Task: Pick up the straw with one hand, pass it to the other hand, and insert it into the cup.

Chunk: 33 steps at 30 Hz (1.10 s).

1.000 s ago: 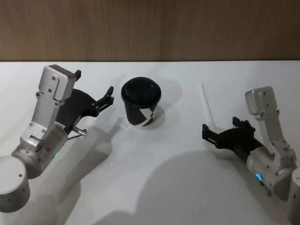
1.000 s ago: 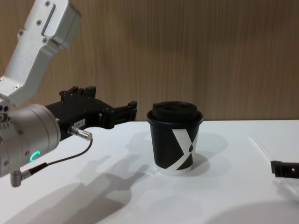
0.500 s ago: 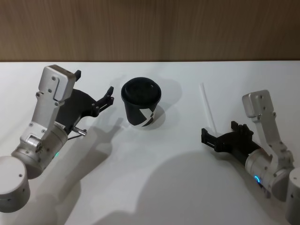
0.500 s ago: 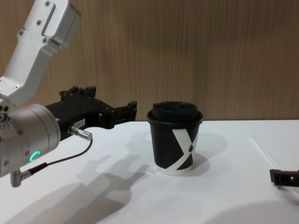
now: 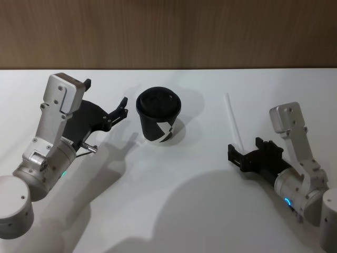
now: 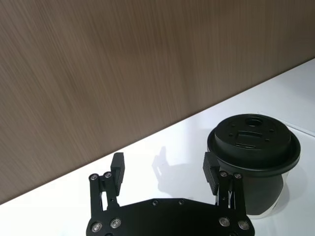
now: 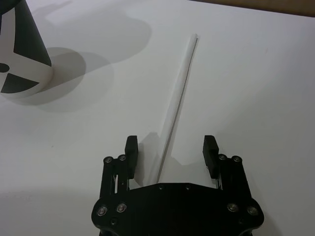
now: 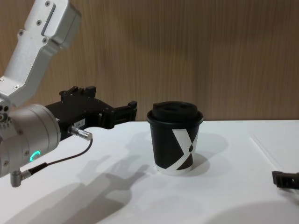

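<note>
The white straw point(image 5: 233, 120) lies flat on the table, right of the black cup point(image 5: 159, 115). My right gripper point(image 5: 245, 147) is open, low over the table, at the straw's near end. In the right wrist view the straw point(image 7: 178, 101) runs between the two spread fingers of the right gripper point(image 7: 170, 146) without touching them. The cup point(image 8: 175, 138) stands upright with its lid on. My left gripper point(image 5: 107, 93) hovers open left of the cup, holding nothing; in the left wrist view the left gripper point(image 6: 165, 164) has the cup point(image 6: 253, 155) just beside one finger.
The white table point(image 5: 174, 200) reaches back to a wooden wall point(image 5: 168, 31). A thin black cable point(image 8: 60, 158) hangs from my left wrist. Bare table lies in front of the cup and between the two arms.
My right gripper has sunk lower toward the table around the straw's near end, and its arm has shifted slightly left. The left arm, cup and straw have not moved.
</note>
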### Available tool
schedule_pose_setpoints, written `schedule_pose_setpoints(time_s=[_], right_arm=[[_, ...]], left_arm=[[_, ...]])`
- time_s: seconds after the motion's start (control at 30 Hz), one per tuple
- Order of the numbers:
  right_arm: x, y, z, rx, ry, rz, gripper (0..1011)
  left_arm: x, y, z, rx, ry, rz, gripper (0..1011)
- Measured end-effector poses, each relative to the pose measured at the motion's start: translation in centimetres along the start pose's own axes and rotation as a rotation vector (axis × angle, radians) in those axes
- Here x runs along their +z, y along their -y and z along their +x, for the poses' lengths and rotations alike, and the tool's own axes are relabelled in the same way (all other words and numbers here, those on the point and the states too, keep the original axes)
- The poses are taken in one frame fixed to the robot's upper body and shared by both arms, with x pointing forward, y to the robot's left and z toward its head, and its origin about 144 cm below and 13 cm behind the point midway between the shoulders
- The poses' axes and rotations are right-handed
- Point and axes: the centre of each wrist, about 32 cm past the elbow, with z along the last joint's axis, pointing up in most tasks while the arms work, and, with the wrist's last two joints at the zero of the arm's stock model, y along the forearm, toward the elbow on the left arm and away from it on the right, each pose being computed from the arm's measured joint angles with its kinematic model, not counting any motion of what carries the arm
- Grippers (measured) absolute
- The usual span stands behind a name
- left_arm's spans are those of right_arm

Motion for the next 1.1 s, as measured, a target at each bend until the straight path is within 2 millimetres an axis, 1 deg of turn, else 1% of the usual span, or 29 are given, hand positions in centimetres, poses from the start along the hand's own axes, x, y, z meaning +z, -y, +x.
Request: schedule_pose_setpoints(time_s=[0.03, 0.07, 0.17, 0.23, 0.27, 0.3, 0.37, 0.4, 0.43, 0.47, 0.57, 0.6, 0.67, 0.7, 0.73, 0.8, 0.97, 1.1], right_arm=[[0.00, -0.01, 0.00, 0.000, 0.000, 0.001, 835], [-0.01, -0.02, 0.01, 0.001, 0.001, 0.001, 770], [-0.02, -0.03, 0.03, 0.001, 0.001, 0.002, 714], [-0.03, -0.04, 0.03, 0.001, 0.002, 0.003, 634], [-0.03, -0.04, 0.03, 0.001, 0.002, 0.003, 573], [-0.03, -0.04, 0.03, 0.001, 0.002, 0.003, 573], [-0.04, -0.04, 0.03, 0.003, 0.003, 0.003, 502], [-0.04, -0.04, 0.03, 0.003, 0.003, 0.003, 502], [-0.05, -0.03, 0.03, 0.004, 0.004, 0.003, 431], [-0.05, -0.03, 0.04, 0.004, 0.004, 0.003, 412], [-0.07, -0.02, 0.04, 0.006, 0.004, 0.003, 297], [-0.07, -0.02, 0.03, 0.007, 0.005, 0.003, 297], [-0.08, -0.01, 0.03, 0.009, 0.006, 0.003, 194], [-0.08, 0.00, 0.03, 0.010, 0.007, 0.003, 171], [-0.08, 0.00, 0.03, 0.010, 0.007, 0.003, 171], [-0.09, -0.01, 0.01, 0.013, 0.009, 0.002, 84], [-0.10, -0.02, -0.02, 0.020, 0.014, 0.001, 19], [-0.12, -0.05, -0.02, 0.022, 0.016, 0.001, 2]], left_arm=[[0.00, 0.00, 0.00, 0.000, 0.000, 0.000, 1002], [0.00, 0.00, 0.00, 0.000, 0.000, 0.000, 1003], [0.00, 0.00, 0.00, 0.000, 0.000, 0.000, 1003], [0.00, 0.00, 0.00, 0.000, 0.000, 0.000, 1003], [0.00, 0.00, 0.00, 0.000, 0.000, 0.000, 1003], [0.00, 0.00, 0.00, 0.000, 0.000, 0.000, 1003], [0.00, 0.00, 0.00, 0.000, 0.000, 0.000, 1003], [0.00, 0.00, 0.00, 0.000, 0.000, 0.000, 1003], [0.00, 0.00, 0.00, 0.000, 0.000, 0.000, 1003], [0.00, 0.00, 0.00, 0.000, 0.000, 0.000, 1003], [0.00, 0.00, 0.00, 0.000, 0.000, 0.000, 1003], [0.00, 0.00, 0.00, 0.000, 0.000, 0.000, 1003], [0.00, 0.00, 0.00, 0.000, 0.000, 0.000, 1003], [0.00, 0.00, 0.00, 0.000, 0.000, 0.000, 1003], [0.00, 0.00, 0.00, 0.000, 0.000, 0.000, 1003], [0.00, 0.00, 0.00, 0.000, 0.000, 0.000, 1002], [0.00, 0.00, 0.00, 0.000, 0.000, 0.000, 1003], [0.00, 0.00, 0.00, 0.000, 0.000, 0.000, 1003]])
